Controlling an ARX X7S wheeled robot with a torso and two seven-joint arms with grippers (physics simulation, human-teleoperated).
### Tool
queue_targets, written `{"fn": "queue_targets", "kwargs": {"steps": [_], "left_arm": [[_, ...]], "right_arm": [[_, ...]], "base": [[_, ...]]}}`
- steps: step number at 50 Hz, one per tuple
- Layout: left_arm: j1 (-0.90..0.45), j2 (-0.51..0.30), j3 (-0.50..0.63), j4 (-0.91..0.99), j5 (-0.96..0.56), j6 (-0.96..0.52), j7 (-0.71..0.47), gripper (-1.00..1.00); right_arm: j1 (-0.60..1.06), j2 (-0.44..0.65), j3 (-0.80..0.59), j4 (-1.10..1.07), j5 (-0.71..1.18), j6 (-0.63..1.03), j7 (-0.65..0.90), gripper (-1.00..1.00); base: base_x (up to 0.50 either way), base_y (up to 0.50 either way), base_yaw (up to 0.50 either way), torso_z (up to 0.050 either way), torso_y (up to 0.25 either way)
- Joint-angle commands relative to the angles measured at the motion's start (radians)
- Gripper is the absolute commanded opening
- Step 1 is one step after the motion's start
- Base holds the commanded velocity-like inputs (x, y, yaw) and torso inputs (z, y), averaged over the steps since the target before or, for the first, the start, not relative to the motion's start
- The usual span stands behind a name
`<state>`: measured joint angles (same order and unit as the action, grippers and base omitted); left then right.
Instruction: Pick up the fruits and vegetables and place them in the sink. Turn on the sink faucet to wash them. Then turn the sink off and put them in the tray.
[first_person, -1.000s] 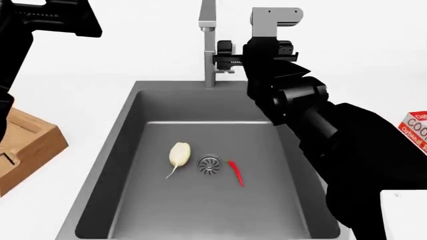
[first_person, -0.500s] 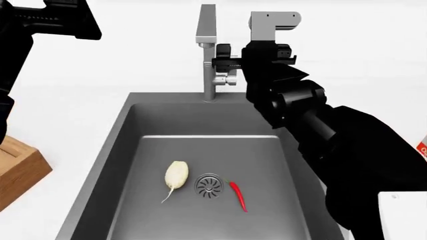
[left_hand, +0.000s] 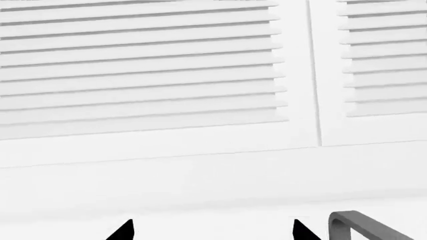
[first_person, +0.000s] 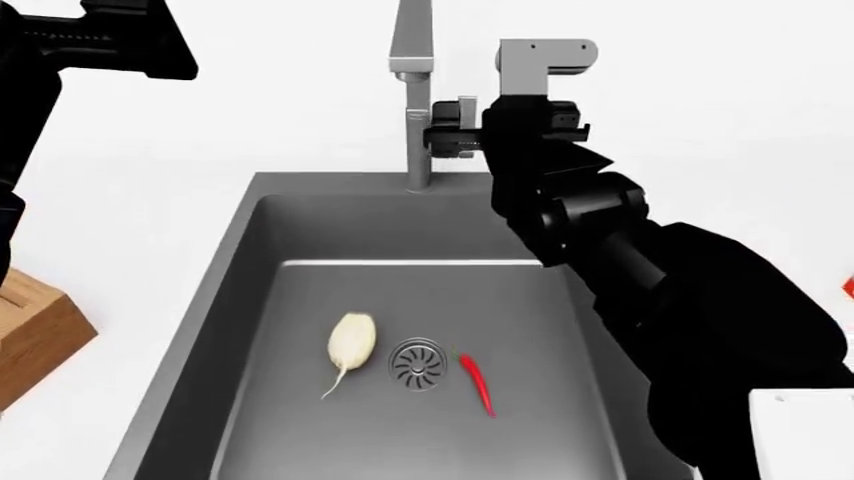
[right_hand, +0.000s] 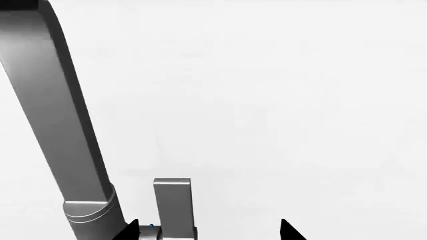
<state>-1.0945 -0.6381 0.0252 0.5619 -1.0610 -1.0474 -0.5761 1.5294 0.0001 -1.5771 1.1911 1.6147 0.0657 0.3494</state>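
The pale root vegetable (first_person: 351, 340) and the red chili pepper (first_person: 477, 383) lie on the floor of the dark grey sink (first_person: 254, 260), on either side of the round drain (first_person: 416, 364). The steel sink faucet (first_person: 414, 90) rises behind the basin, and no water shows. My right gripper (first_person: 437, 130) is open beside the faucet. In the right wrist view the small lever handle (right_hand: 175, 202) stands between the spread fingertips of that gripper (right_hand: 210, 231), close to one finger. My left gripper (left_hand: 213, 232) is open and empty, facing a louvred wall. The wooden tray (first_person: 34, 340) shows at the left edge.
My left arm (first_person: 94, 40) is raised at the far left of the head view. A white block (first_person: 801, 435) sits at the near right, and a red sliver of the food box (first_person: 849, 285) shows at the right edge. The faucet spout (left_hand: 357, 225) appears near the left gripper.
The head view has shifted, so the tray now sits further toward the left edge. My right gripper stays at the faucet with the lever handle now between its fingers. The vegetables have not moved.
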Motion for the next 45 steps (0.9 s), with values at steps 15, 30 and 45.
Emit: {"fn": "queue_targets", "kwargs": {"steps": [15,30,45], "left_arm": [[-0.013,-0.011,-0.010,0.007,-0.029,-0.010,-0.018,1.00],[-0.026,-0.019,-0.026,0.023,-0.064,-0.023,-0.041,1.00],[-0.016,-0.028,-0.007,0.023,-0.035,-0.003,-0.021,1.00]], "right_arm": [[0.051,0.000,-0.002,-0.029,-0.032,-0.003,0.030,1.00],[0.086,0.000,0.007,-0.044,-0.048,-0.003,0.049,1.00],[0.069,0.000,0.008,-0.042,-0.051,-0.004,0.041,1.00]], "base": [[0.00,0.00,0.00,0.000,-0.017],[0.00,0.00,0.00,0.000,0.000],[0.00,0.00,0.00,0.005,-0.164]]}}
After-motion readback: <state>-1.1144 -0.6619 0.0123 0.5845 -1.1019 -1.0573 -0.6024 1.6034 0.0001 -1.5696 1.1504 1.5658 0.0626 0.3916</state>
